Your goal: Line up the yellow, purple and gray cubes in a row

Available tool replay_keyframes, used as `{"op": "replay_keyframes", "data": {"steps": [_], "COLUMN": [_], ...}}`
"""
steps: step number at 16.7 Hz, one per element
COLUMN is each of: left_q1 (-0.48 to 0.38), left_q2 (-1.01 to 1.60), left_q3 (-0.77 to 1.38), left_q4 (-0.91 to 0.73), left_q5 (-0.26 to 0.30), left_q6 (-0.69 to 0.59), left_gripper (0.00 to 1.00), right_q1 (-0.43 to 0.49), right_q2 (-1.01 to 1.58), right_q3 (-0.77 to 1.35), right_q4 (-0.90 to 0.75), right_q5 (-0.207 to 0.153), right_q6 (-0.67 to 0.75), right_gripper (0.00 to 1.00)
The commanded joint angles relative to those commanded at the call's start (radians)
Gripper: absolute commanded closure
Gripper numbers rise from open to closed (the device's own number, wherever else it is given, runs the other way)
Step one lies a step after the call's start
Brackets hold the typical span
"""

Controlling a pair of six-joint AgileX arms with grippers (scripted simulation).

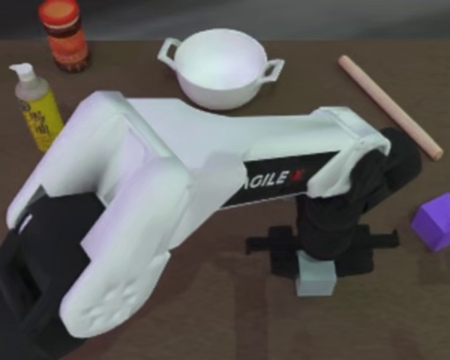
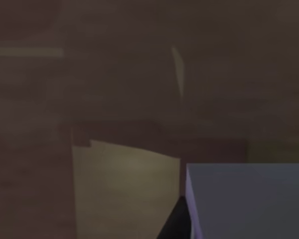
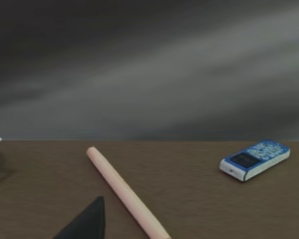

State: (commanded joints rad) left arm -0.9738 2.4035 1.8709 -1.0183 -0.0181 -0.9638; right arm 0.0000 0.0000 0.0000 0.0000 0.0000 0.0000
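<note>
My left arm reaches across the table, and its gripper (image 1: 316,261) is shut on the pale gray cube (image 1: 316,279) in the middle right. In the left wrist view the gray cube (image 2: 249,201) fills the near corner, with one dark finger (image 2: 175,224) flat against its side. Just beyond it in that view is a dull yellow face (image 2: 124,189), apparently the yellow cube; in the top view the arm hides it. The purple cube (image 1: 439,220) sits alone on the table by the right edge. My right arm is out of the top view; one fingertip (image 3: 87,221) shows in its wrist view with nothing held.
Along the back stand a red-lidded jar (image 1: 63,34), a yellow pump bottle (image 1: 37,109) and a white two-handled pot (image 1: 220,66). A pale wooden rod (image 1: 390,105) lies at the back right. A blue phone (image 3: 255,159) lies beyond the rod.
</note>
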Motion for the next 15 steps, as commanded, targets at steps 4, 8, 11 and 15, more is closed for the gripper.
{"op": "replay_keyframes", "data": {"steps": [4, 8, 11, 15], "left_q1": [0.0, 0.0, 0.0, 0.0], "left_q2": [0.0, 0.0, 0.0, 0.0], "left_q3": [0.0, 0.0, 0.0, 0.0], "left_q4": [0.0, 0.0, 0.0, 0.0], "left_q5": [0.0, 0.0, 0.0, 0.0], "left_q6": [0.0, 0.0, 0.0, 0.0], "left_gripper": [0.62, 0.32, 0.1, 0.0], "right_q1": [0.0, 0.0, 0.0, 0.0], "right_q2": [0.0, 0.0, 0.0, 0.0], "right_q3": [0.0, 0.0, 0.0, 0.0], "right_q4": [0.0, 0.0, 0.0, 0.0], "right_q5": [0.0, 0.0, 0.0, 0.0], "right_q6": [0.0, 0.0, 0.0, 0.0], "right_gripper": [0.0, 0.0, 0.0, 0.0]}}
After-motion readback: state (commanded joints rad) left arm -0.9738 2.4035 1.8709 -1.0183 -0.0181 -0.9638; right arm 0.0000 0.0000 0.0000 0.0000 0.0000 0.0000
